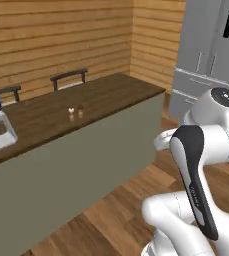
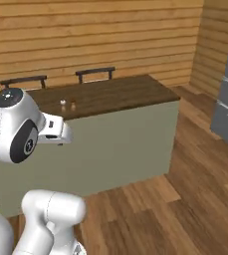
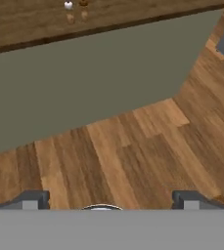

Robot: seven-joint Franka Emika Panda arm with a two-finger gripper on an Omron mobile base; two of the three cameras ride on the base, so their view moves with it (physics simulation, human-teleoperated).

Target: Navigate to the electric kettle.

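The gripper (image 3: 110, 199) stood wide open and empty at the bottom of the hand view, above wooden floor (image 3: 133, 151). At upper left, salt and pepper shakers (image 3: 76, 10) sat on the island counter (image 3: 25, 22); I could not tell where the electric kettle was.

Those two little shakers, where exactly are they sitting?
The two small shakers stand side by side mid-way along the dark wooden island countertop, in front of the two chairs against the plank wall.

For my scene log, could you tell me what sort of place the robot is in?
Most likely a home kitchen: a long island counter with a dark wooden top carrying salt and pepper shakers, a tall grey fridge beyond its end, and stools along the far side.
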